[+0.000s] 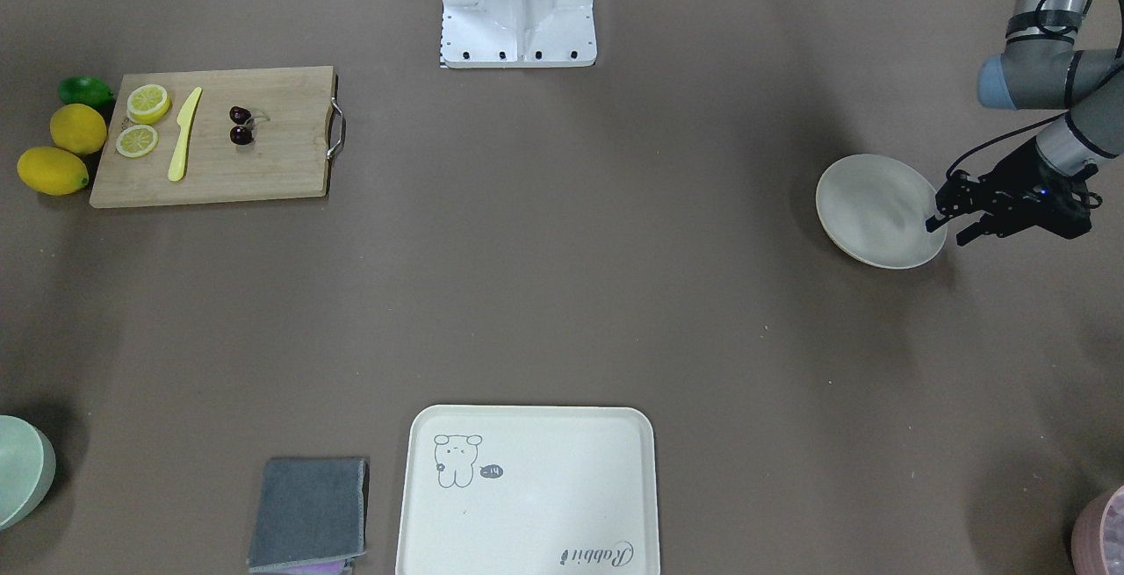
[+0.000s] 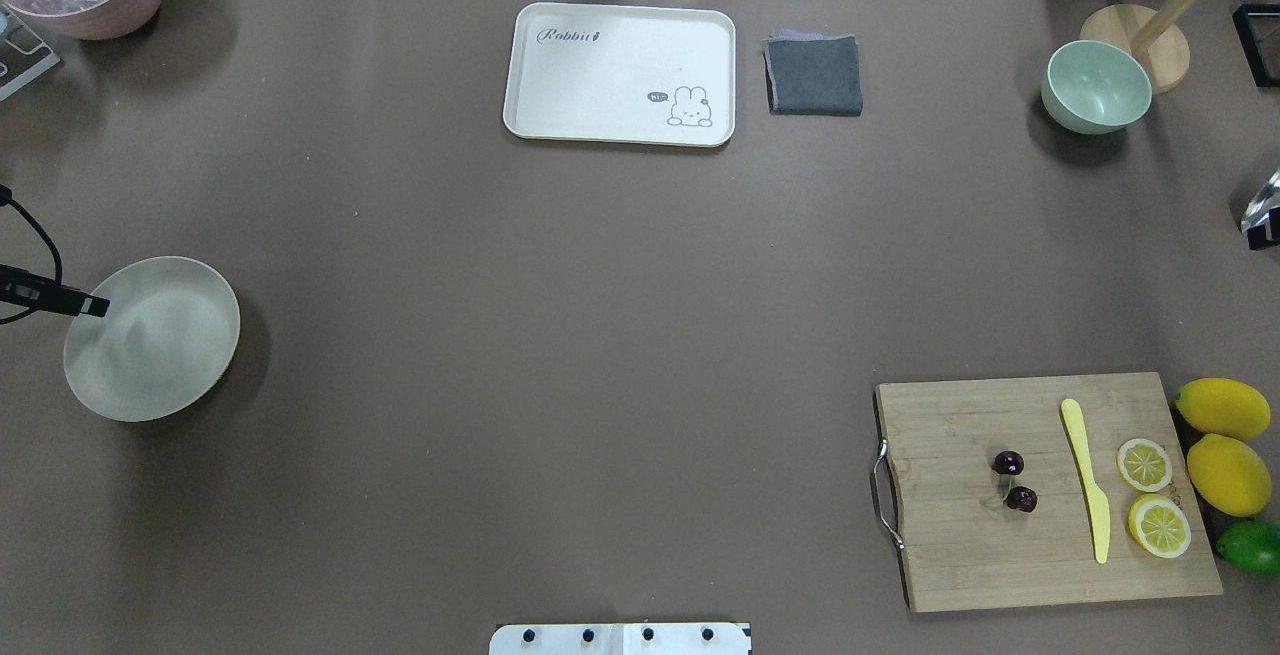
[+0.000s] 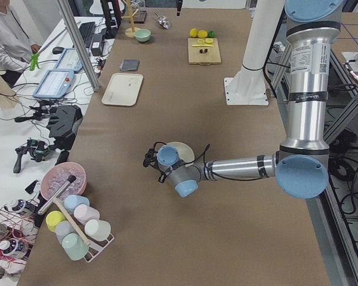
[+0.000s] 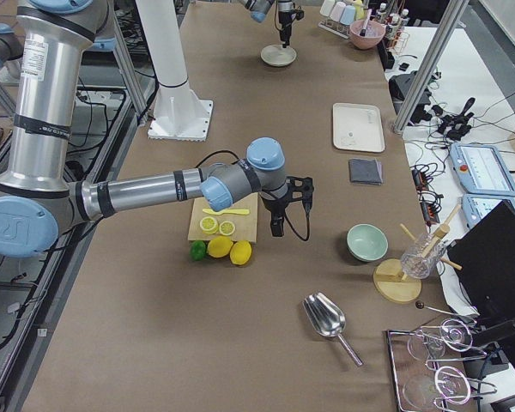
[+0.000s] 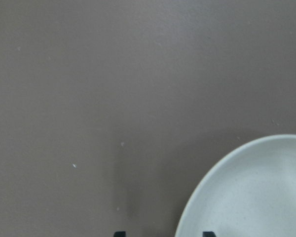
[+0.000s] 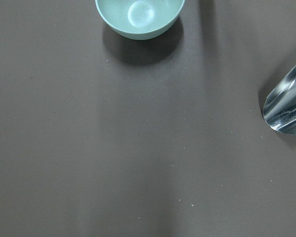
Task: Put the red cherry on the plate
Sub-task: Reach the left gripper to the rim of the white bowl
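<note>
The red cherry [image 1: 240,125] is a pair of dark glossy cherries lying on the wooden cutting board [image 1: 281,162], also seen from overhead as the cherry [image 2: 1013,482]. Far across the table sits the round cream plate [image 1: 869,206] [image 2: 160,355]. My left gripper [image 1: 947,231] hovers open at the plate's outer rim; in the left wrist view its fingertips [image 5: 119,233] stand apart with the plate's edge [image 5: 207,192] between them. My right gripper [image 4: 277,221] shows in the exterior right view, beside the board's end, and at the top edge of the exterior left view, and I cannot tell whether it is open or shut.
On the board lie two lemon slices [image 1: 147,103] and a yellow knife [image 1: 183,134]; whole lemons [image 1: 77,128] and a lime [image 1: 85,90] sit beside it. A cream tray [image 1: 527,492], a grey cloth [image 1: 309,512], a green bowl [image 2: 1096,87] and a metal scoop [image 6: 288,106] lie further off.
</note>
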Controlling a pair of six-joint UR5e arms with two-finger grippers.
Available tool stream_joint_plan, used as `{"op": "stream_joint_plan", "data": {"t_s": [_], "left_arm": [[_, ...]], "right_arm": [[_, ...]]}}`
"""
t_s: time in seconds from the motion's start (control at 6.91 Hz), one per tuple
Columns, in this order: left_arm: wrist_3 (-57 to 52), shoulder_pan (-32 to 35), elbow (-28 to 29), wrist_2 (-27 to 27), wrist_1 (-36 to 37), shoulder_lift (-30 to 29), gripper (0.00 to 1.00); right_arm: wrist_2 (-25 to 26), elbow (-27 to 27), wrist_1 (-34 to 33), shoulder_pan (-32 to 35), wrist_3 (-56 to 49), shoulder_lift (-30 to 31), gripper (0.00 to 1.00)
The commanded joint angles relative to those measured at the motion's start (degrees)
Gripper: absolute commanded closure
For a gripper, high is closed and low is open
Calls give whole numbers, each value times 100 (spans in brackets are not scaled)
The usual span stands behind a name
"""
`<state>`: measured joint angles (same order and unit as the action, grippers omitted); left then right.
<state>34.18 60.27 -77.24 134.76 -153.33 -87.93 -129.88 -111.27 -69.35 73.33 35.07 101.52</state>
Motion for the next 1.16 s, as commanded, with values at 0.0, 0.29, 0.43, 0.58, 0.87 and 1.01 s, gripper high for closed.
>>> {"op": "stream_joint_plan", "data": {"t_s": [0.0,0.29,0.43,0.58,0.87,1.01], "left_arm": [[1,-59,-2,77,-258,214,62],[-7,-129,16,103,-381,224,100],[-7,-130,7,103,-390,224,100],[1,-130,-28,112,-390,215,100],[471,-95,-438,785,-382,224,100],[1146,-77,-885,832,-355,224,100]], "right_arm": [[15,0,0,-3,0,8,0],[6,0,9,6,-9,8,0],[15,0,9,6,-9,17,0],[15,0,9,6,-9,17,0],[15,0,9,6,-9,43,0],[6,0,9,6,-9,43,0]]}}
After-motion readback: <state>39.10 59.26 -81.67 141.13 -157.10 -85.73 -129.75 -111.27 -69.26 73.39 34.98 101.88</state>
